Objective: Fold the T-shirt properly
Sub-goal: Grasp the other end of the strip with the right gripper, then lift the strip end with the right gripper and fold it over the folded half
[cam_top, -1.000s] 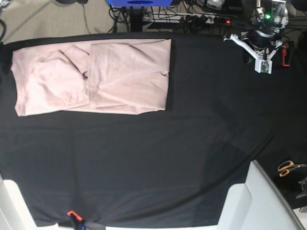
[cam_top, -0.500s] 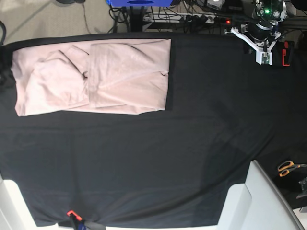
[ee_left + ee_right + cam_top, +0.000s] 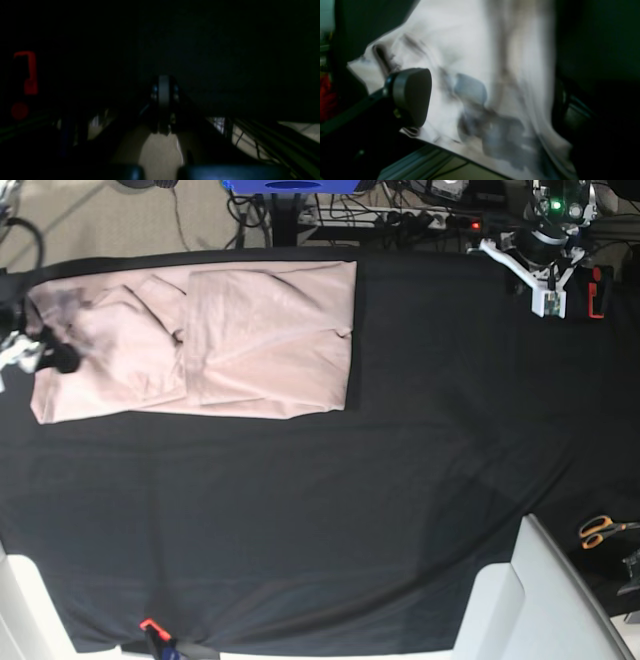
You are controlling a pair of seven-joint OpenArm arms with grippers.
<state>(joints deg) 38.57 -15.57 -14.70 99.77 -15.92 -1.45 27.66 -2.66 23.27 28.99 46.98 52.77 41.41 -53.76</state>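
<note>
Scissors (image 3: 601, 530) with orange handles are seen off the near right corner of the table, past a white panel (image 3: 545, 600), and a small orange clip (image 3: 149, 625) is pinned at the near edge of the black cloth (image 3: 330, 520) that covers the whole table. Most of that cloth is left bare through the middle.

Further back, the T-shirt (image 3: 200, 340) is laid flat in the far left corner, pale pink, with one layer already doubled over so a squarish panel is stacked on the right part and rumpled folds are bunched toward the left. Its far edge is lined up close to the far edge of the table.

At the shirt's left end the right gripper (image 3: 45, 358) is placed right over the fabric, jaws spread wide; in the right wrist view one dark pad (image 3: 412, 96) is seen against the pink cloth, though the picture is too blurred to tell if it's actually touching. Nothing is pinched.

At the far right corner the left gripper (image 3: 548, 288) is parked over the table edge, next to a red clamp (image 3: 597, 292), jaws pressed together and holding nothing. The left wrist view is pretty much just darkness.
</note>
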